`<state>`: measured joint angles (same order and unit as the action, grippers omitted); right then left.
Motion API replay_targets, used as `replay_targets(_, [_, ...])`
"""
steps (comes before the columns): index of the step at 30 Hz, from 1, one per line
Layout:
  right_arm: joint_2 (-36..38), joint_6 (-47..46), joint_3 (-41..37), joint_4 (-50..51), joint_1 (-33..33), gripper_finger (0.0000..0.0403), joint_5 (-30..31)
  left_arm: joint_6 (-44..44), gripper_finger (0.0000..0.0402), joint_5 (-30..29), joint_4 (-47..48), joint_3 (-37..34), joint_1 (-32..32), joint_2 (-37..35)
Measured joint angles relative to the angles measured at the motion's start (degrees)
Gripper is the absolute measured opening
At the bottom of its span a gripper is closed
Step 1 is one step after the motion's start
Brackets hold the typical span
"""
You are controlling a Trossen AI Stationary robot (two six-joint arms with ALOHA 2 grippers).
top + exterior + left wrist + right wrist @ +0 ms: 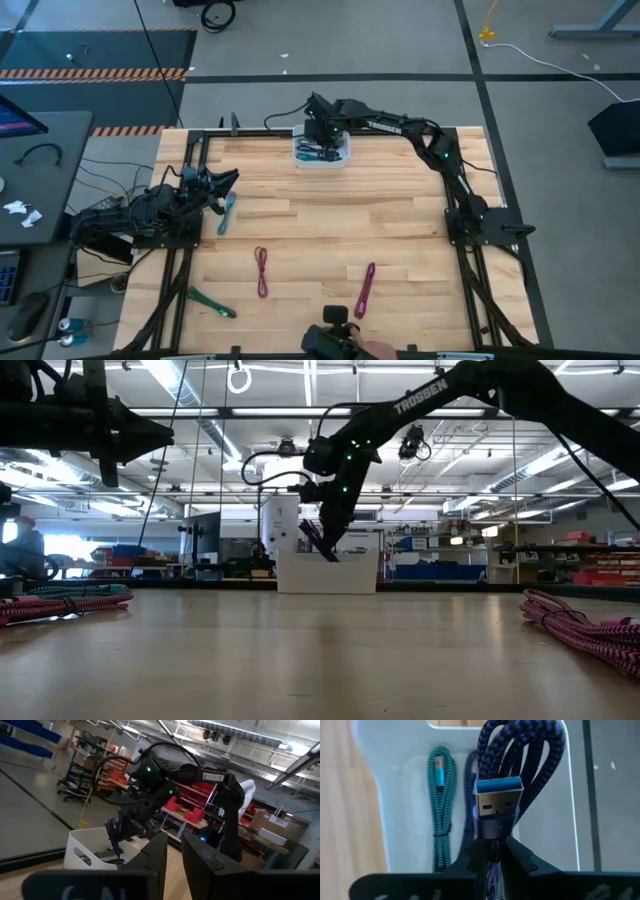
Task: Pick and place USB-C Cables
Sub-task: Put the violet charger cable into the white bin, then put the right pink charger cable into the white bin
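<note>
My right gripper (492, 852) reaches over the white bin (322, 152) at the table's far edge and is shut on a dark blue braided cable (520, 755). A teal cable (440, 810) and another blue cable (468, 805) lie on the bin's floor. On the table lie a light-blue cable (227, 212), a maroon cable (262, 270), a purple cable (365, 290) and a green cable (210, 303). My left gripper (225, 180) waits open at the table's left side, high up near the light-blue cable and touching nothing. My right gripper pinches the folded dark blue cable between its two fingers just behind the blue plug (499, 795). It holds several strands together. The fingers come from above, pointing down into the bin. The looped end (540, 740) sticks up above the fingertips, and the bundle (318, 540) hangs inside the bin walls.
The white bin (328, 572) stands at the middle of the far edge. Black frame rails (190, 190) run along the left and right sides of the table. The wooden middle of the table (320, 235) has cables lying on it. A camera mount (335, 335) sits at the near edge.
</note>
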<state>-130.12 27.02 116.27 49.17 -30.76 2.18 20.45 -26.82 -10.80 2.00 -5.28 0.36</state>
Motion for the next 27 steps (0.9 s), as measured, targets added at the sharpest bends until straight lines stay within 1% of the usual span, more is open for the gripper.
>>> replay_targets(5, [-0.2, 0.1, -0.8, -1.6, -0.1, 0.0062, 1.2, 0.0, 0.0063, -0.2, 0.0, 0.0, 0.0, 0.0])
replay_targets(8, [-0.2, 0.2, -0.9, -1.8, -0.1, 0.0092, 1.7, 0.0, 0.0064, -0.2, 0.0, 0.0, 0.0, 0.0])
replay_targets(12, [-0.1, 0.2, -0.9, -4.3, -0.1, 0.0138, 4.2, 0.0, 0.0063, -0.2, 0.0, 0.0, 0.0, 0.0])
replay_targets(15, [2.4, -2.3, -1.0, -4.9, 0.0, 0.0155, 5.3, 0.0, 0.0062, -0.2, 0.0, 0.0, 0.0, 0.0])
replay_targets(17, [5.8, -7.2, -1.0, -5.0, 0.1, 0.0157, 5.1, 0.0, 0.0063, -0.2, -0.1, 0.0, 0.0, 0.0])
replay_targets(22, [14.9, -17.8, -0.9, -3.5, 1.6, 0.014, 0.4, -0.1, 0.0062, -0.2, 0.0, 0.0, 0.0, 0.0])
replay_targets(25, [19.5, -18.8, -2.1, -1.3, 5.0, 0.0127, -3.5, 0.0, 0.006, -0.2, 0.0, 0.0, 0.0, 0.0])
replay_targets(27, [23.0, -19.4, -6.0, -0.3, 8.4, 0.0119, -4.7, 0.0, 0.006, -0.2, 0.0, 0.0, 0.0, 0.0])
